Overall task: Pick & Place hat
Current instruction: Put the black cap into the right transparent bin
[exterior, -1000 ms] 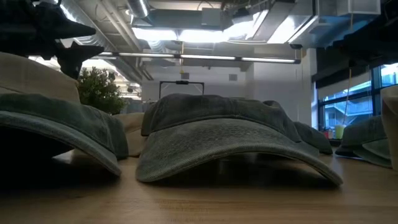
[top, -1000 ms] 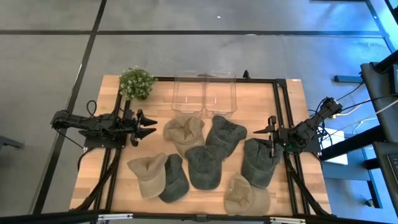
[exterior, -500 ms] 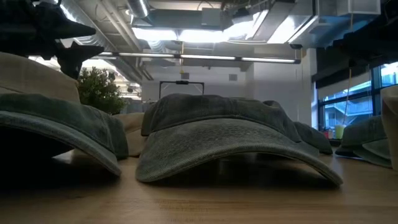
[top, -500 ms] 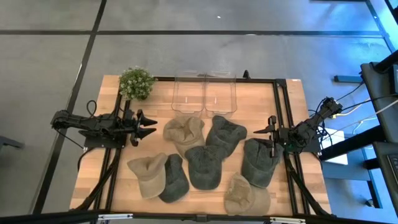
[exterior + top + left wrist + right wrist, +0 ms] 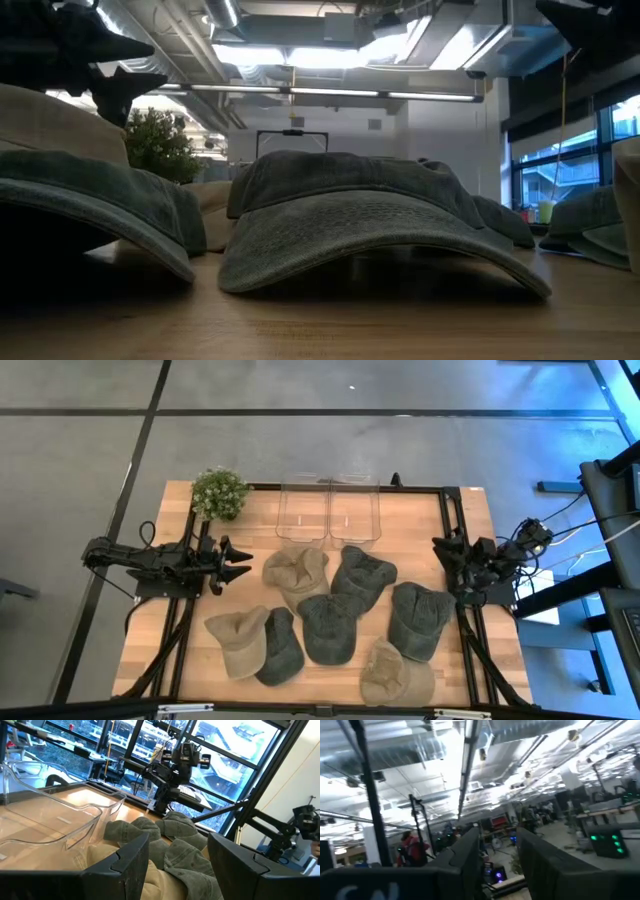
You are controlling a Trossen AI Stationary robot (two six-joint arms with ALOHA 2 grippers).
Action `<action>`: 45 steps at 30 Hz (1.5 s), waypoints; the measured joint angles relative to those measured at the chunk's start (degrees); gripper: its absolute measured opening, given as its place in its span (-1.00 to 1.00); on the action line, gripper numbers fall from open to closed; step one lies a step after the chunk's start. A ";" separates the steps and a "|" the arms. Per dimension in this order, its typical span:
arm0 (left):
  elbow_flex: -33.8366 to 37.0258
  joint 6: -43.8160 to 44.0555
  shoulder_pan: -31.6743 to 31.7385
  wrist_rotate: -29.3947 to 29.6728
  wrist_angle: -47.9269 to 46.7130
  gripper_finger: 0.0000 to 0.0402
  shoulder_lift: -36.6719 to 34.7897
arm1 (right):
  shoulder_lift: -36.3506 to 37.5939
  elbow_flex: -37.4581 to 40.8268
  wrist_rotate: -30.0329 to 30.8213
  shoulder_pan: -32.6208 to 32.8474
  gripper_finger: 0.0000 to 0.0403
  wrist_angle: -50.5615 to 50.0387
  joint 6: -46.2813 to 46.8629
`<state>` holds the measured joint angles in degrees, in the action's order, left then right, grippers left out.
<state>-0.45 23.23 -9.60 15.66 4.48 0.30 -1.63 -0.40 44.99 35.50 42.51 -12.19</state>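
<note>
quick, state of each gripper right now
Left gripper: open, holding nothing, beside the tan hat.
Right gripper: open, holding nothing, raised at the table's right edge.

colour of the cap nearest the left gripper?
Tan cap; clearest in the high view.

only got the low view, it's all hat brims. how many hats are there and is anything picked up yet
observer: Seven hats lie clustered on the table, three tan and four dark green. None is lifted.
operator: where's the left claw
observer: The left claw is open at the table's left side. It points at a tan hat without touching it.
operator: and the right, plus anywhere to drop a hat
observer: The right claw is by the right edge, open and empty, and its wrist camera faces the ceiling. Two clear bins stand side by side at the far edge, with no hat in either.
</note>
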 joint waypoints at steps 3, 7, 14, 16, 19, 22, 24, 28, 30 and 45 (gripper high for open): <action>-0.02 -0.10 0.01 1.64 0.01 -0.02 0.01 | -0.02 0.00 2.00 -0.59 -0.30 -1.68 3.56; -0.01 0.48 -0.01 3.55 0.15 -0.02 0.01 | -0.03 0.00 6.57 -1.18 -0.08 -3.65 8.71; -0.02 0.55 -0.01 9.46 1.48 -0.02 0.02 | -0.13 0.02 18.47 -2.17 0.41 -7.26 11.18; -0.01 0.54 -0.01 10.32 1.50 -0.02 0.02 | -0.13 0.02 18.15 -2.13 0.48 -9.20 9.43; 0.00 0.55 -0.01 10.32 1.46 -0.02 0.01 | -0.15 0.00 17.97 -2.13 0.52 -10.28 11.99; -0.01 0.58 -0.01 10.36 1.43 -0.02 0.01 | -0.15 -0.28 18.01 -2.53 0.53 -10.50 13.17; -0.02 0.57 -0.01 10.31 1.41 -0.02 0.02 | -0.44 -1.57 18.11 -2.85 0.52 -11.18 12.80; 0.00 0.54 -0.01 10.28 1.35 -0.02 0.01 | -2.12 -6.23 20.94 -3.03 0.46 -14.68 11.87; -0.01 0.56 -0.01 10.28 1.35 -0.02 0.00 | -3.38 -9.40 23.01 -3.03 0.42 -19.14 14.68; -0.02 0.62 -0.01 10.39 1.35 -0.02 0.01 | -14.33 -20.33 6.36 -5.63 0.35 -72.29 76.57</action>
<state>-0.47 23.85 -9.61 26.04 5.82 0.31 -15.96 -20.73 51.35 29.87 -29.78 64.38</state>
